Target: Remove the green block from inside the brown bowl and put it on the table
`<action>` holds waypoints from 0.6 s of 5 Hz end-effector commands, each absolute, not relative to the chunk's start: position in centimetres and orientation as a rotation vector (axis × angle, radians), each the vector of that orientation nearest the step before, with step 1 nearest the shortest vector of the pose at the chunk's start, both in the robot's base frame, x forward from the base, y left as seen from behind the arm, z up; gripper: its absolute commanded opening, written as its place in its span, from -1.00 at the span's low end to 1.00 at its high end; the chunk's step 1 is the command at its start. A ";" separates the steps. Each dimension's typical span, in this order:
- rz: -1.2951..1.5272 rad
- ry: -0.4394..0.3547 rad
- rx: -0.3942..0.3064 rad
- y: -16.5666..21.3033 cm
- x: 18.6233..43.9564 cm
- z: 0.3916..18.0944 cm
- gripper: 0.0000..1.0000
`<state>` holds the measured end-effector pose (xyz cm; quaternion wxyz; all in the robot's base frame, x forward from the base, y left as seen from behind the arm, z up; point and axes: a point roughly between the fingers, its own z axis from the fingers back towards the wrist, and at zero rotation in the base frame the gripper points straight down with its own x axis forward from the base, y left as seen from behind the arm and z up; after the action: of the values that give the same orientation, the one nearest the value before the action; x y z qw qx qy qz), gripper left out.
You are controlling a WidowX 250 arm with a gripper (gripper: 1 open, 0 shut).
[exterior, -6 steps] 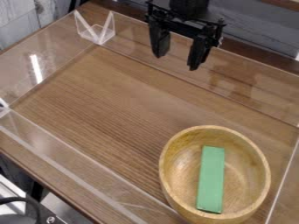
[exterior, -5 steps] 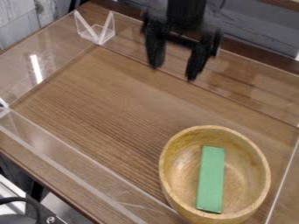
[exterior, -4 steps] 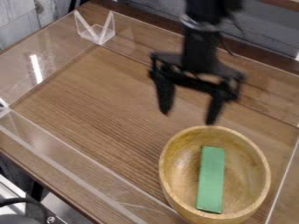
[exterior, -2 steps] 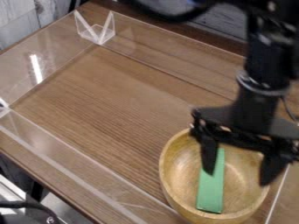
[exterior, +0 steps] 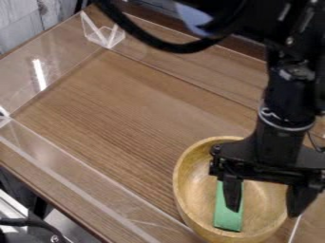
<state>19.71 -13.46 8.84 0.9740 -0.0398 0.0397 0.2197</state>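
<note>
Clear acrylic walls (exterior: 51, 57), glare streaks.

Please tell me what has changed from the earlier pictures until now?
The gripper came from the far side of the table to the brown bowl and sank over the green block, jaws open, nothing gripped. Block and bowl stayed in place.

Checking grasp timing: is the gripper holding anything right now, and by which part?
Nothing held. The gripper is open above the brown bowl, one finger in front of the green block, which lies in the bowl.
</note>
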 end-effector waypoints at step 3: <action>0.592 0.036 -0.157 -12.9 20.7 8.6 1.00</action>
<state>20.18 -12.95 7.67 0.9546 -0.0641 0.0308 0.2892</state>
